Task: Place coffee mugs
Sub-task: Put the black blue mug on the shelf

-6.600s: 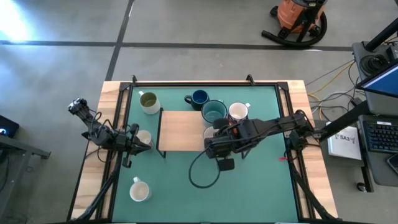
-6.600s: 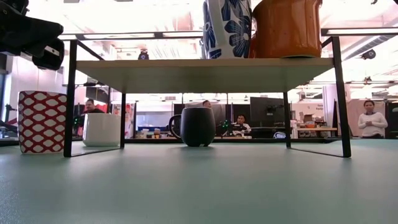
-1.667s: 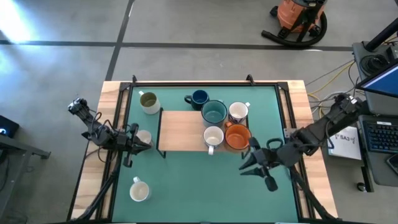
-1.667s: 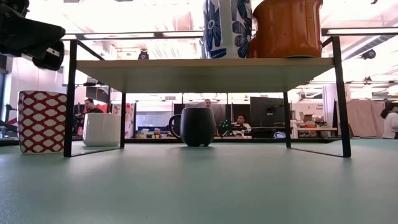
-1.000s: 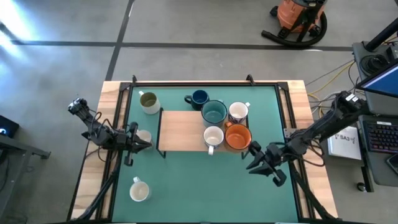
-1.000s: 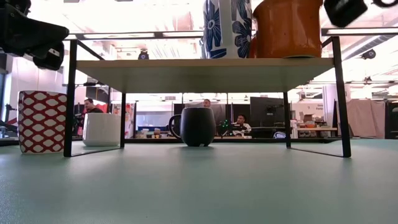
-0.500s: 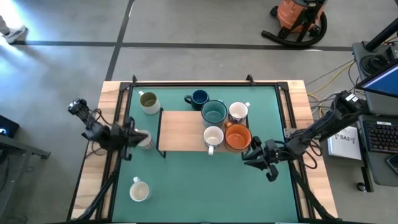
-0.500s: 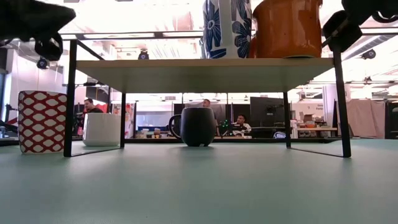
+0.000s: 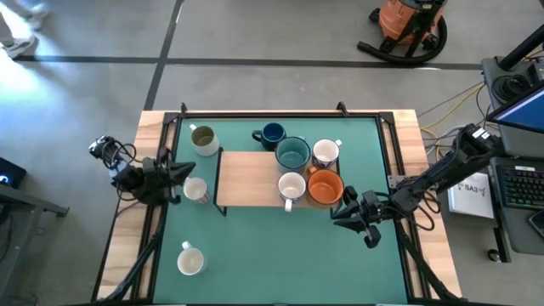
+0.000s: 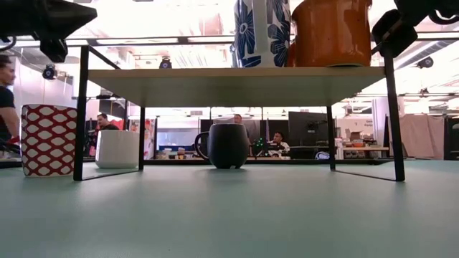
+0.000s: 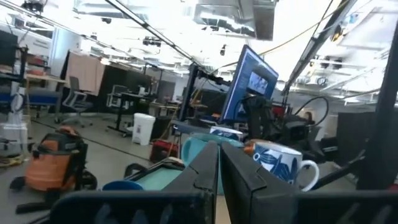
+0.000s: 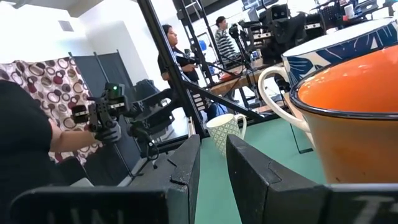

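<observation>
Since the frame half a second earlier, only the left arm had shifted: it had drawn back toward the table's left edge, uncovering the patterned mug (image 9: pixel 195 190) it had been hanging over. The right arm showed no change.

Nearest the front edge, one cream mug (image 9: pixel 190 259) stood alone on the green mat (image 9: pixel 280 255), well apart from the rest. Next back, the right gripper (image 9: pixel 344 212) hung just in front of the orange mug (image 9: pixel 323 187); its fingers stood a narrow gap apart and held nothing. The left gripper (image 9: pixel 176 174) was closed and empty, just beside the patterned mug.

On the wooden shelf (image 9: pixel 246 178) stood four mugs: the blue-flowered mug and the orange one in front, the teal mug (image 9: pixel 292 154) and a white mug behind. Farthest back, the navy mug (image 9: pixel 271 133) and the olive-lined mug (image 9: pixel 203 139) rested on the mat.

Judged step: between placements, with the right side of the shelf filled. The next move probably called for the left gripper to open, descend on the olive-lined mug's rim or handle, and lift it onto the bare left half of the shelf, clearing the shelf's black frame.
</observation>
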### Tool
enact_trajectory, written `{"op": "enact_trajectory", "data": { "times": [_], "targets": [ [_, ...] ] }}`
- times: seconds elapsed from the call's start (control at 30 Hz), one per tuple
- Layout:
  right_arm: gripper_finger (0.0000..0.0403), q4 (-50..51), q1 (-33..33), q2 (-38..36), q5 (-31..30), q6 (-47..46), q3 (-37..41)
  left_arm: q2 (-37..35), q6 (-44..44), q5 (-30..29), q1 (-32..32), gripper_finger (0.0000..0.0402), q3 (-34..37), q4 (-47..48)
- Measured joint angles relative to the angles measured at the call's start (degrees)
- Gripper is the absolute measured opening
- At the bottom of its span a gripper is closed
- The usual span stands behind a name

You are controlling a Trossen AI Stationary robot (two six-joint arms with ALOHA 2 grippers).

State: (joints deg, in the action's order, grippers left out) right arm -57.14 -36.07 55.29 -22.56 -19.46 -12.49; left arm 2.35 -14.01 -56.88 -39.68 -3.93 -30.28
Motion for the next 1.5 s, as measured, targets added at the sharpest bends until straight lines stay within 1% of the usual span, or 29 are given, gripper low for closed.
{"op": "enact_trajectory", "data": {
  "times": [0.1,0.2,0.3,0.37,0.5,0.57,0.6,0.7,0.8,0.83,0.9,1.07,1.13,1.2,1.27,1.33,1.5],
  "targets": [
    [0.0068,0.0,0.0,0.0,0.0,0.0,0.0,2.5,1.1,0.1,1.5,0.0,-2.0,1.9],
    [0.0068,0.0,0.0,0.0,0.0,0.0,0.0,7.2,3.0,0.5,4.4,0.0,-4.2,2.7],
    [0.0068,0.0,0.0,0.0,0.0,0.0,0.0,12.8,3.1,0.5,8.5,0.0,-6.9,3.9],
    [0.0068,0.0,0.0,0.0,0.0,0.0,0.0,16.2,3.4,-0.2,11.8,0.0,-9.6,6.3],
    [0.0068,0.1,0.0,0.0,0.0,0.0,0.0,20.9,9.1,-5.0,19.3,0.0,-15.6,17.6],
    [0.0068,0.1,0.0,0.0,0.0,0.0,0.0,22.6,13.1,-4.7,23.7,0.0,-19.5,25.5],
    [0.0068,0.1,0.0,0.0,0.0,0.0,0.0,23.4,15.4,-3.5,25.9,0.0,-21.7,30.4],
    [0.0068,0.1,0.0,0.0,0.0,0.0,0.0,25.9,22.0,2.6,33.4,0.0,-29.1,46.7],
    [0.0068,0.1,0.0,0.0,0.0,0.0,0.0,28.8,30.1,10.3,42.7,0.0,-36.1,62.4],
    [0.0068,0.1,0.0,0.0,0.0,0.0,0.0,29.8,32.1,13.3,46.2,0.0,-38.0,66.6],
    [0.0068,0.1,0.0,0.0,0.0,0.0,0.0,31.6,33.5,20.2,53.6,0.0,-40.6,71.6],
    [0.0068,0.1,0.0,0.0,0.0,0.0,0.0,34.4,32.2,41.9,71.3,0.0,-41.8,72.0],
    [0.0068,0.1,0.0,0.0,0.0,0.0,0.0,35.4,32.2,49.0,77.5,0.0003,-41.3,70.7],
    [0.0068,0.1,0.0,0.0,0.0,0.0,0.0,36.9,32.1,54.1,82.4,0.0011,-40.9,70.3],
    [0.0068,0.1,0.0,0.0,0.0,0.0,0.0,38.7,31.3,57.8,85.9,0.0023,-40.9,70.0],
    [0.0068,0.1,0.0,0.0,0.0,0.0,0.0,40.4,30.3,59.8,87.8,0.0036,-40.8,70.0],
    [0.0068,0.1,0.0,0.0,0.0,0.0,0.0,44.3,28.0,60.8,88.1,0.0075,-40.7,71.4]
  ]
}}
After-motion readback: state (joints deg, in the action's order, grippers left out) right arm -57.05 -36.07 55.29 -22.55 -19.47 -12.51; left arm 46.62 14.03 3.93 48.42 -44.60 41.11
